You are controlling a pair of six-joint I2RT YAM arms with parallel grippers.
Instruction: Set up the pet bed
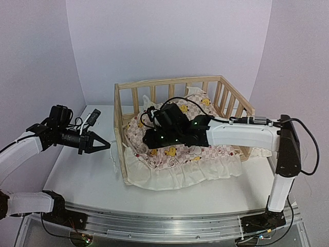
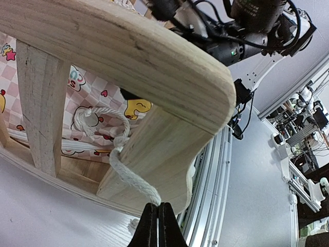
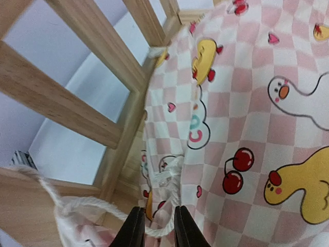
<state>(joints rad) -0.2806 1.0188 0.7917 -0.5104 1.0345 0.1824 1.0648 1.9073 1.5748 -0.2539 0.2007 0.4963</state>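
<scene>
The pet bed, a light-wood frame with slatted sides, stands mid-table. A pink-checked duck cushion lies in it and spills over the low front. My left gripper is just outside the bed's left front corner. In the left wrist view it is shut on the end of a white cord that runs up to a knot at the wooden rail. My right gripper is inside the bed over the cushion. Its jaws stand apart, and a loop of white cord crosses between them beside the slats.
A small black object is the wrist camera mounted on top of the left gripper. The aluminium mounting rail runs along the near edge. The right arm's long white link reaches across the bed's right side.
</scene>
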